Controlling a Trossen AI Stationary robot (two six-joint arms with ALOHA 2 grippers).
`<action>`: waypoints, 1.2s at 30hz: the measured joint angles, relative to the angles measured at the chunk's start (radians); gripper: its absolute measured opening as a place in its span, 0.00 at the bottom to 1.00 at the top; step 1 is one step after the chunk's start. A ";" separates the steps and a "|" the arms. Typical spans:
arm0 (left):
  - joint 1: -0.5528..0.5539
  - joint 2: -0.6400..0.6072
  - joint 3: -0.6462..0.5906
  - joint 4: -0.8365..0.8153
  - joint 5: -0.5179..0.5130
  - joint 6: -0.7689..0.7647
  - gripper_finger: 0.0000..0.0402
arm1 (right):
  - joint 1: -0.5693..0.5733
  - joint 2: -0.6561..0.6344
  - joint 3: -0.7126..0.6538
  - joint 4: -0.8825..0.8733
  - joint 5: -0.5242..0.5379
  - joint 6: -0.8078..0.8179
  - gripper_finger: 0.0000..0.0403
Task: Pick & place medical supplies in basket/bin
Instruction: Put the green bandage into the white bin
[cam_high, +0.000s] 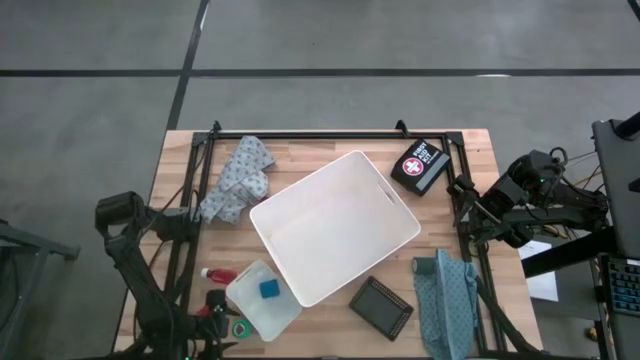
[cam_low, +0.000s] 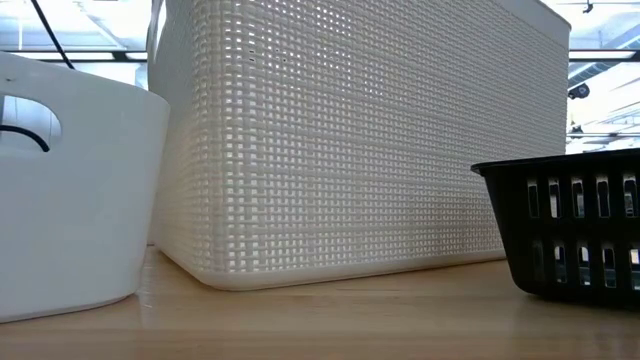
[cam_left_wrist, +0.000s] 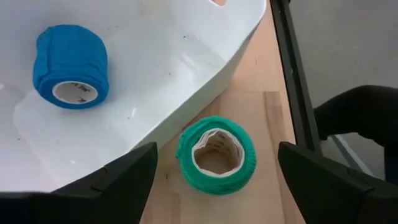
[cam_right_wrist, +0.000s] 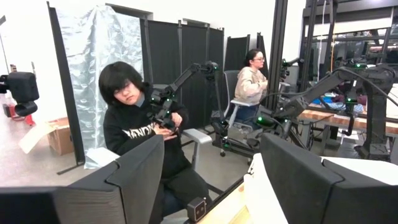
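The large white bin (cam_high: 335, 225) stands on the middle of the table, turned at an angle. Near the table's near left corner a green bandage roll (cam_left_wrist: 215, 155) lies on the wood, its hollow core facing up, beside the rim of a small translucent tray (cam_left_wrist: 186, 81). My left gripper (cam_left_wrist: 217, 186) is open, slanting down over the roll with one finger on either side of it, touching nothing. A blue bandage roll (cam_left_wrist: 70, 66) lies in the tray. My right gripper (cam_right_wrist: 211, 180) is open with nothing between its fingers, raised at the table's right edge and pointing into the room.
A patterned cloth (cam_high: 238, 180) lies at the far left and a blue cloth (cam_high: 447, 300) at the near right. A black first-aid pouch (cam_high: 420, 165) lies at the far right, a dark flat case (cam_high: 381, 307) near the bin's near corner, and a white-capped red bottle beside the tray. People sit beyond the table.
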 joint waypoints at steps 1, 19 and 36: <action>0.000 0.000 -0.001 0.000 0.000 0.000 0.85 | 0.000 0.000 0.000 0.000 0.000 0.000 0.66; 0.004 -0.001 -0.092 0.083 0.038 -0.070 0.85 | 0.000 0.000 0.000 0.000 0.000 0.000 0.64; 0.006 -0.001 -0.103 0.147 0.040 -0.022 0.85 | 0.000 0.000 0.000 0.000 0.000 0.000 0.64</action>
